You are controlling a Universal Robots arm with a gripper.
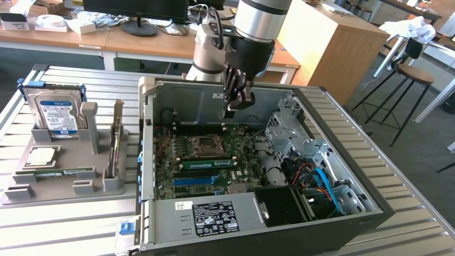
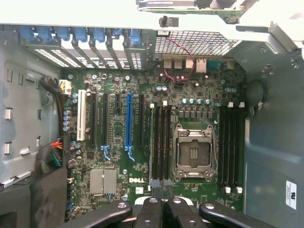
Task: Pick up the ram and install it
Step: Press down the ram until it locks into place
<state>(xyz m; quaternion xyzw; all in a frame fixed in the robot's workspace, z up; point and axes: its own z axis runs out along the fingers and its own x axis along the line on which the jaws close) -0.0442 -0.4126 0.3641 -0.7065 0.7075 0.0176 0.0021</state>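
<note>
Black metal gripper [image 2: 164,202] fingers are pressing together, empty, hovering over the open computer case [image 1: 370,205] — the long green ram stick [image 1: 53,173] is lying well off toward the exterior view's left, lengthwise across the grey parts tray [image 1: 64,193].

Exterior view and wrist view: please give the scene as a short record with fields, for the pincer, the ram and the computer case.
pincer: shut, hanging above the open computer case, holding nothing visible
ram: green stick lying flat in the grey holder at the exterior view's left
motherboard: exposed under the pincer
processor socket: bare, its frame closed
task state: ram not yet picked up
</note>
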